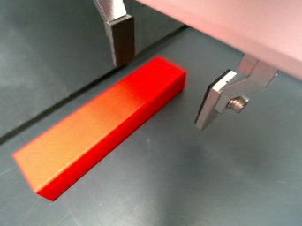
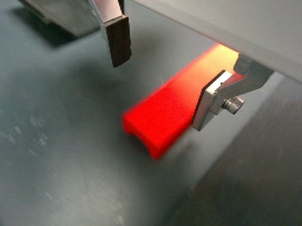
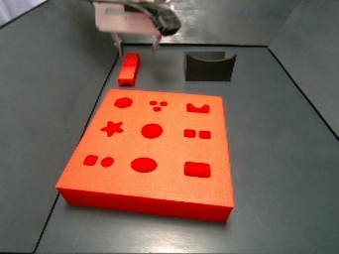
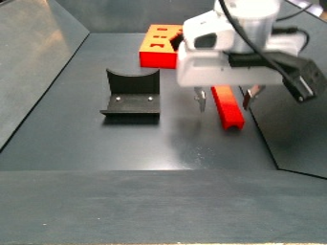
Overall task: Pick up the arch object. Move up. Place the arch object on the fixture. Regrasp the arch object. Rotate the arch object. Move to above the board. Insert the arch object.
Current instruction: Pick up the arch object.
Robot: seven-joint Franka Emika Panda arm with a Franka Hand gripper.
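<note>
Gripper (image 1: 165,81) hangs just above the arch object (image 1: 104,124), fingers (image 1: 122,40) spread wide on either side, gripping nothing. Arch object lies flat on the floor beyond the board (image 3: 153,149), with the fixture (image 3: 209,66) off to its side.

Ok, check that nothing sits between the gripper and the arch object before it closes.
Nothing visible does. The gripper hangs open just above the arch object, one finger on each side of the bar, in both wrist views. The floor around the bar is bare; the fixture stands apart to one side.
</note>
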